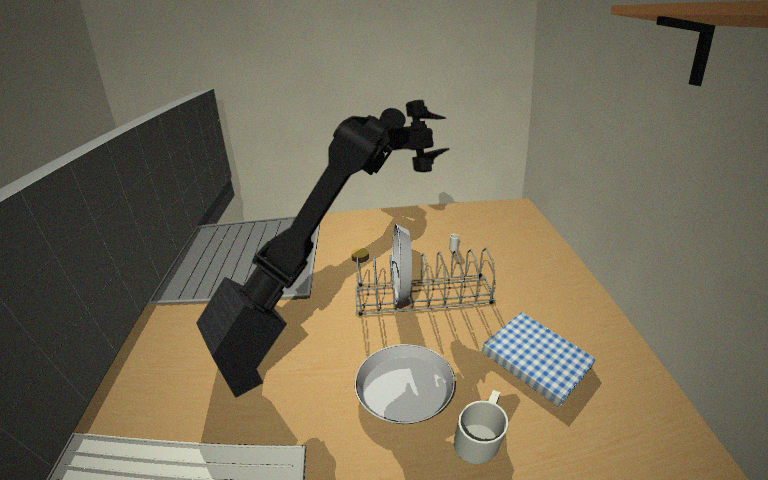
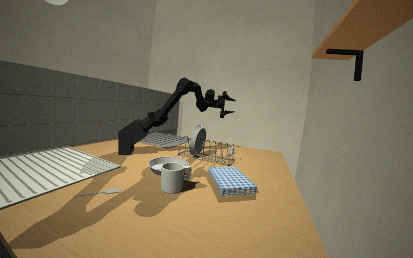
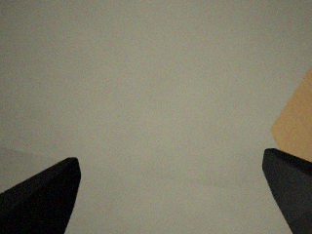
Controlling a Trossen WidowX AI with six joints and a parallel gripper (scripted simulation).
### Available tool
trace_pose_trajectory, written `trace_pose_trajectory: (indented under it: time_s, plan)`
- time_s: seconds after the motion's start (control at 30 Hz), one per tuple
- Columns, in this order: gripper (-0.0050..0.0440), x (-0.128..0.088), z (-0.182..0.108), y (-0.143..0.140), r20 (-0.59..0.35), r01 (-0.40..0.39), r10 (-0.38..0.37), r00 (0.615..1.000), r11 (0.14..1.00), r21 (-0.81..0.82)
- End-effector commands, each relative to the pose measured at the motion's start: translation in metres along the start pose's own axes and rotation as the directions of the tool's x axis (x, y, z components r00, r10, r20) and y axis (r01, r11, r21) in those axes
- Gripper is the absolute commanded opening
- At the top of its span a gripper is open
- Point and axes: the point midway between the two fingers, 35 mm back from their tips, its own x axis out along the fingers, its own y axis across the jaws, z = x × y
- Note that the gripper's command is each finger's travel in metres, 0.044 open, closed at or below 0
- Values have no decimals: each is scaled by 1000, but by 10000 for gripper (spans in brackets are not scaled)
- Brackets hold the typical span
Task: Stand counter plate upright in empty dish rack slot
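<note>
A grey plate (image 1: pixel 405 390) (image 2: pixel 154 165) lies face up on the counter (image 1: pixel 317 396) (image 2: pixel 213 224), in front of the dish rack. The wire dish rack (image 1: pixel 425 308) (image 2: pixel 215 159) stands on the counter. The other plate (image 1: pixel 402 266) (image 2: pixel 198 140) stands upright in a slot towards the rack's left end; the slots to its right hold nothing. My gripper (image 1: pixel 446 134) (image 2: pixel 234 106) (image 3: pixel 172 163) is open and empty, high above the rack, its fingers pointing right. The wrist view shows only the fingers, wall and a corner of wood surface.
A grey mug (image 1: pixel 477 444) (image 2: pixel 172 179) stands close to the lying plate. A blue checked block (image 1: pixel 540 353) (image 2: pixel 232 179) lies right of it. A small white cylinder (image 1: pixel 454 242) and a yellow-brown piece (image 1: pixel 360 254) are behind the rack. A spatula (image 2: pixel 112 191) lies in front. A shelf (image 1: pixel 696 14) (image 2: pixel 365 27) hangs upper right.
</note>
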Motion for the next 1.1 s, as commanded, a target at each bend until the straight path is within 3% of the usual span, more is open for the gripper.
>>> trace_pose_trajectory:
  time_s: [0.0,0.53,0.6,1.07]
  plan:
    - [400,0,0,0,0,0,0,1000,1000,0]
    - [400,0,0,0,0,0,0,1000,1000,0]
    - [440,0,0,0,0,0,0,1000,1000,0]
    - [440,5,0,-6,-1,-5,5,1000,998,-62]
